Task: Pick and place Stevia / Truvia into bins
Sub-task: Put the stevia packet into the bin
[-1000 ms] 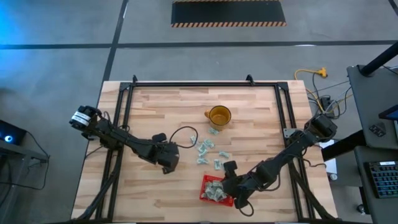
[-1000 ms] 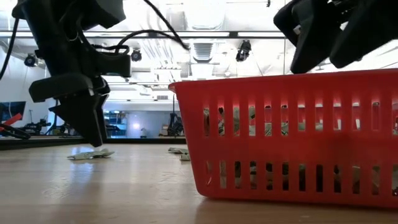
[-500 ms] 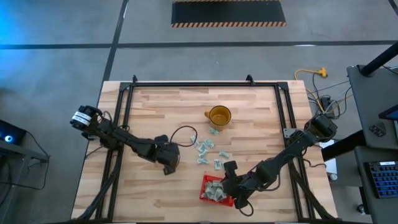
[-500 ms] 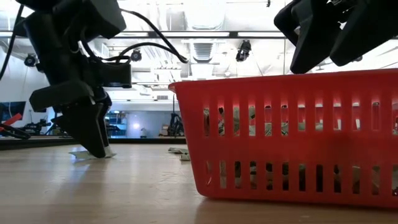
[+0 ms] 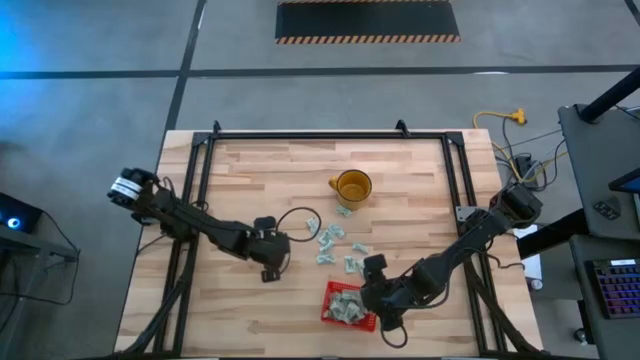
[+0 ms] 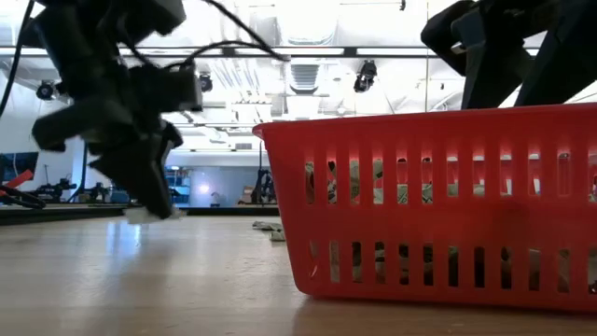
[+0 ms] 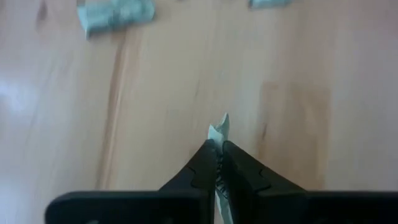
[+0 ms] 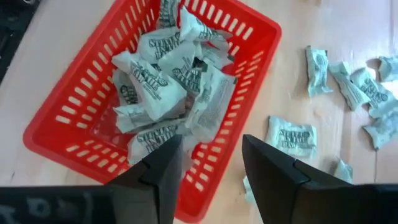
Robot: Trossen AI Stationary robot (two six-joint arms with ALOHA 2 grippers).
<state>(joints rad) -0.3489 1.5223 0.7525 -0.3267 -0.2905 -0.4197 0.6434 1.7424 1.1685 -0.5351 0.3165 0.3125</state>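
Left claw (image 7: 217, 155): pressed together on one pale green-and-white sweetener packet (image 7: 219, 127), whose tip sticks out past my fingertips; the claw sits over bare wooden worktop (image 5: 250, 180), left of the loose packets. In the low view this claw (image 6: 154, 207) hangs just above the boards with the pale packet at its tip. Right claw (image 8: 208, 165): spread, nothing between the fingers, poised over the right end of the red basket (image 8: 62, 118). Basket: stands on the worktop toward the front, right of centre (image 5: 330, 305), holding a heap of packets (image 8: 168, 74) piled loosely on one another. Loose packets (image 5: 335, 245): a scatter lying flat on the worktop between the basket and the mug, several of them just beside the basket's far side (image 8: 291, 134). Mug (image 5: 353, 186): translucent amber, upright, handle pointing left, behind the scatter, one packet close at its front.
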